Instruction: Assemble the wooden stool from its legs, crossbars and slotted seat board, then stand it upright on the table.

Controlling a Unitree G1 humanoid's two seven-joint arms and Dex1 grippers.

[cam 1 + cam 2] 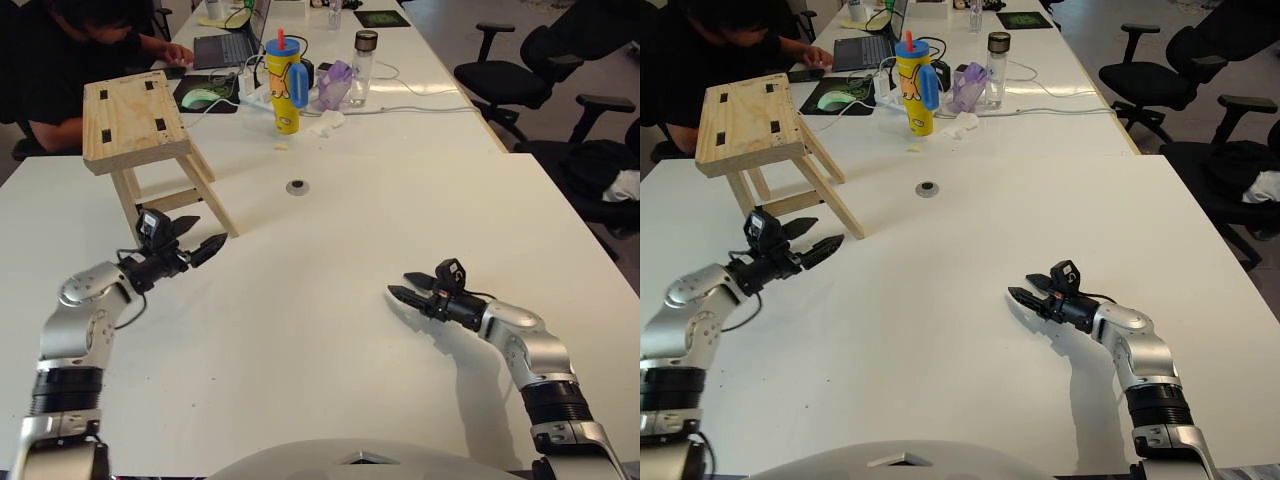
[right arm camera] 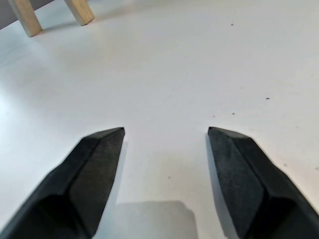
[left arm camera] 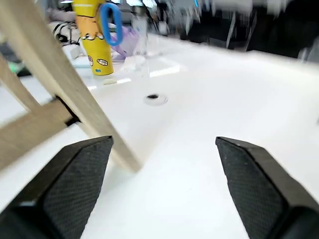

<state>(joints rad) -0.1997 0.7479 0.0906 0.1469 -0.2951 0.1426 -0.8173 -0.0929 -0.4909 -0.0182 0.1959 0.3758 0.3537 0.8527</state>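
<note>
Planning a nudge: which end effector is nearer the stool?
Left. The left end effector is beside the stool, at its leg; the right end effector is far across the table.

Taking the middle of the near table [image 1: 330,380] as the dial, the stool [image 1: 140,125] stands upright at ten o'clock. The left gripper [image 1: 208,232] is at nine, just beside the foot of the stool's nearest leg. The right gripper [image 1: 398,285] is at three, low over the table and well apart from the stool. A round plug [image 1: 296,187] lies at twelve. Behind it stand a cup [image 1: 284,85] and, at one o'clock, a bottle [image 1: 362,65].
</note>
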